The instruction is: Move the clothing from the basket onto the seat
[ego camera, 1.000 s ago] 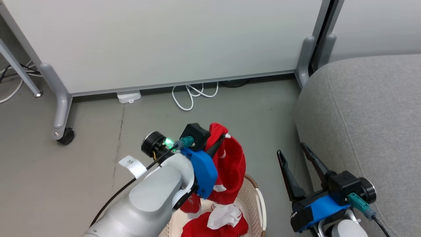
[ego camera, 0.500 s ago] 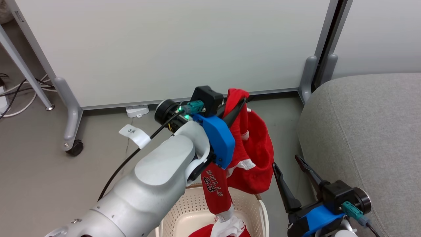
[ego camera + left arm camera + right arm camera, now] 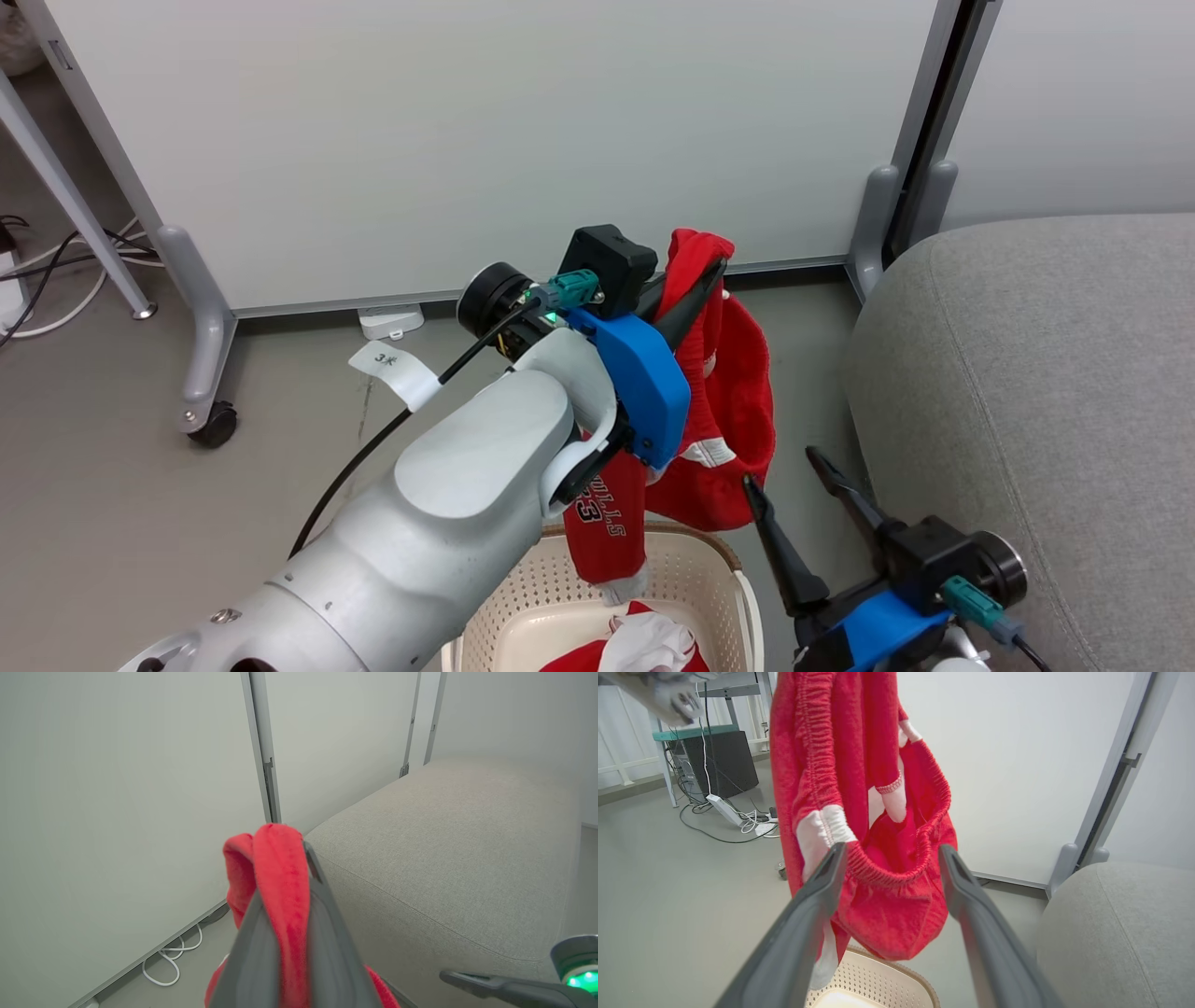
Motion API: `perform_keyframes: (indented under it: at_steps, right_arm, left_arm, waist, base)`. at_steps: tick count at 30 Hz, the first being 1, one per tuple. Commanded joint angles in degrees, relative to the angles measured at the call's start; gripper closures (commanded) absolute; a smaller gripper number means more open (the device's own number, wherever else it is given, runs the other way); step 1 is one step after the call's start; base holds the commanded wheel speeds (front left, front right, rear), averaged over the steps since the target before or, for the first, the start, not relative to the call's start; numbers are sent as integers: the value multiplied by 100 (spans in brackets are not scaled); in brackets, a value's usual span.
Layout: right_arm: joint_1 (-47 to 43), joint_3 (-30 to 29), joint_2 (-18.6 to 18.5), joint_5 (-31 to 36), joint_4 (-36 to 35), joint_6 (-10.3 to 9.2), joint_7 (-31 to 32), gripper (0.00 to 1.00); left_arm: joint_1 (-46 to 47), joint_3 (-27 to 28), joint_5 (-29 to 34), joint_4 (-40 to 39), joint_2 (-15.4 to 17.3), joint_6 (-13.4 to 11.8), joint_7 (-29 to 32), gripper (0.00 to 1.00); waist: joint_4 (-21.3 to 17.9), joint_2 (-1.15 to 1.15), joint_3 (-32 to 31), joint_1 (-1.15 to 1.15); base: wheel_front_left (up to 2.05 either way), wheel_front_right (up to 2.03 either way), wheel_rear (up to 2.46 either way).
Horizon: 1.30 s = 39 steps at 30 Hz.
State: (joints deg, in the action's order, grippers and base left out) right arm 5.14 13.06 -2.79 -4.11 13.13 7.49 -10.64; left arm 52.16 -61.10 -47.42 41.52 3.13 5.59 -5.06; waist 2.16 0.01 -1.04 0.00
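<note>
Clamped in left hand [image 3: 717, 271], clothing [image 3: 738, 411] lifted high to clear basket [image 3: 691, 579]; hanging near seat [image 3: 1027, 373], not yet over it. Right hand [image 3: 780, 467] spread apart, empty, waiting alongside.

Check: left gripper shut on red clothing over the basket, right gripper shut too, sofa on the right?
No. The right gripper is open, jaws apart, holding nothing; the right wrist view shows it. Left gripper shut on the clothing over the basket, sofa on the right: correct.
</note>
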Motion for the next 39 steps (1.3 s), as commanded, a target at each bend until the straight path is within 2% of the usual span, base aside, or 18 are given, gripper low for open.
perform_keyframes:
  at_steps: [1, 7, 17, 28, 33, 35, 36, 39]
  right_arm:
    - [59, 37, -18, -20, -28, 2, 31, 0]
    - [412, 403, -18, -13, 61, 2, 221, 0]
    - [1465, 1112, -18, -617, 984, 1, 803, 0]
    - [2326, 1915, -17, -1403, 1939, 1, 460, 0]
    - [2491, 2024, -17, -1552, 2275, 2, 366, 0]
    - [2560, 2026, -18, -1601, 2380, 2, 307, 84]
    - [2576, 2033, -18, -1617, 2422, 2, 276, 100]
    - [2620, 2068, -18, -1665, 2538, 2, 216, 100]
  left_arm:
    - [76, -7, -16, -18, -7, -31, -5, 100]
    - [77, -61, -46, -55, -11, -41, 9, 100]
    - [160, -157, -113, -171, -18, -36, 1, 100]
    - [205, -295, -225, -274, -22, -45, -10, 100]
    - [227, -349, -273, -308, -23, -63, -27, 100]
    - [228, -368, -298, -317, -23, -66, -26, 100]
    - [230, -377, -297, -319, -23, -70, -30, 100]
    - [240, -400, -334, -303, -23, -85, -45, 100]
  waist:
    - [-5, -1, 5, 0]
    - [-20, -1, 51, 0]
    - [-10, -1, 160, 0]
    - [58, -1, 216, 0]
    - [68, -1, 229, 0]
    - [68, -1, 231, 0]
    - [67, -1, 232, 0]
    - [61, -1, 232, 0]
  base:
    - [0, 0, 0]
    - [0, 0, 0]
    - [0, 0, 0]
    - [0, 0, 0]
    - [0, 0, 0]
    - [0, 0, 0]
    - [0, 0, 0]
    - [0, 0, 0]
